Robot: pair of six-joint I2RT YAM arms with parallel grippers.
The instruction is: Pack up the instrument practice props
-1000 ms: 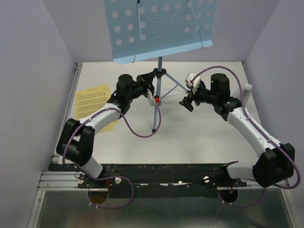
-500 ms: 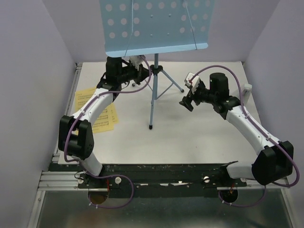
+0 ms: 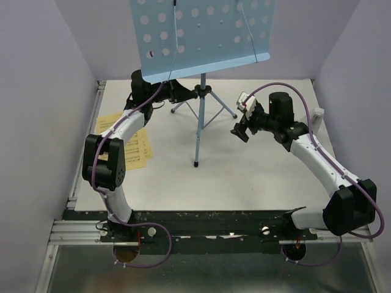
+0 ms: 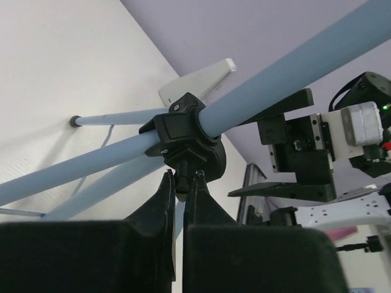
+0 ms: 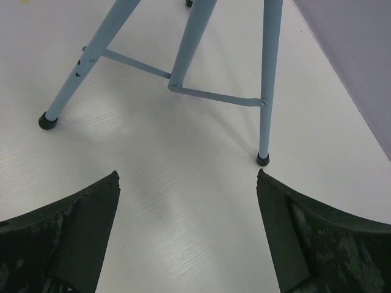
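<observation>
The light-blue music stand stands at the back of the table, its hole-punched desk (image 3: 201,33) tilted above the pole and tripod legs (image 3: 197,131). My left gripper (image 3: 187,93) reaches the stand's black collar (image 3: 203,91) from the left. In the left wrist view the left gripper (image 4: 182,180) is shut on the small knob stem under that collar (image 4: 186,131). My right gripper (image 3: 239,130) hovers open to the right of the legs. Seen from the right wrist, the right gripper (image 5: 186,180) holds nothing, and two leg feet (image 5: 262,160) rest on the table ahead. Yellow sheet-music pages (image 3: 131,146) lie at the left, partly under my left arm.
A small whitish piece (image 3: 318,113) sits by the table's right edge near the wall. Purple walls close in on the left, right and back. A metal rail (image 3: 91,122) runs along the table's left side. Purple cables loop off both arms.
My left gripper turned around at the collar, shut on its knob. The stand's desk shifted and tilted a little. The right arm barely moved.
</observation>
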